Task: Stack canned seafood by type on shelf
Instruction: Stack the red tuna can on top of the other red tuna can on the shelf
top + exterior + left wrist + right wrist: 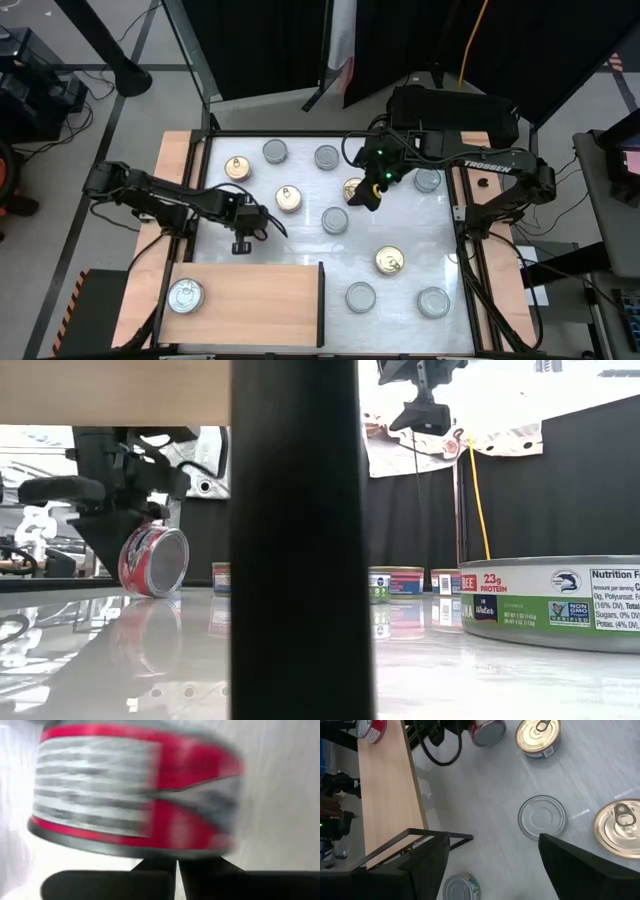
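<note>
Light-brown wooden shelf (260, 300), near left: one silver-lidded red-labelled tin (185, 296) placed. Eleven-odd tins loose. Left gripper (243, 240) almost shut, empty, beside a tilted red-labelled can (154, 561); right gripper (366, 194) spread, empty.

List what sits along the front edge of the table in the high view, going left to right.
Silver-lidded can on the wooden shelf, then the shelf's dark upright edge, a silver can, another silver can.

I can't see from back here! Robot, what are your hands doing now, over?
Left gripper fingers almost shut, empty, beside tilted red-labelled can. Right gripper fingers open, empty, above the tins. One can on the shelf. Nothing in the way.
</note>
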`<action>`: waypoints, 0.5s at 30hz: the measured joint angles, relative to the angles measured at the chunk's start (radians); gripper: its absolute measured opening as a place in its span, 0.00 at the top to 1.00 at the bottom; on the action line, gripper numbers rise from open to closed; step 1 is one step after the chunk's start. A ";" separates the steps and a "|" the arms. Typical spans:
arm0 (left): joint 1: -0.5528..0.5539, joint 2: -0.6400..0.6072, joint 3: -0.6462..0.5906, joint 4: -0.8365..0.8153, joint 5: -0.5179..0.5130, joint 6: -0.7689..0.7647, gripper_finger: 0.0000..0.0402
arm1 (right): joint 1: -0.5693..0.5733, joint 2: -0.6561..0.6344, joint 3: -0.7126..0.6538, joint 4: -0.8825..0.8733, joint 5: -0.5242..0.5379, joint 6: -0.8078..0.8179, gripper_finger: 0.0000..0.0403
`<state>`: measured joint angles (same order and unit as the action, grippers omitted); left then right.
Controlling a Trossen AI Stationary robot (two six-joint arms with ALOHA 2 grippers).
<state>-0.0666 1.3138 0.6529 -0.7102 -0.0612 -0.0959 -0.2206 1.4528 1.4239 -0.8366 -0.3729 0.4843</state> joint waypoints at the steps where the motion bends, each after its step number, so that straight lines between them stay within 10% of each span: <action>1: 0.000 -0.014 0.000 0.001 0.000 0.000 0.93 | 0.000 0.000 0.000 -0.005 0.000 0.000 0.26; 15: -0.030 -0.255 0.003 0.017 0.140 0.028 0.66 | 0.000 0.000 0.000 -0.010 0.000 0.008 0.26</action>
<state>-0.0961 1.0587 0.6558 -0.6936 0.0784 -0.0683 -0.2207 1.4528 1.4239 -0.8469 -0.3729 0.4924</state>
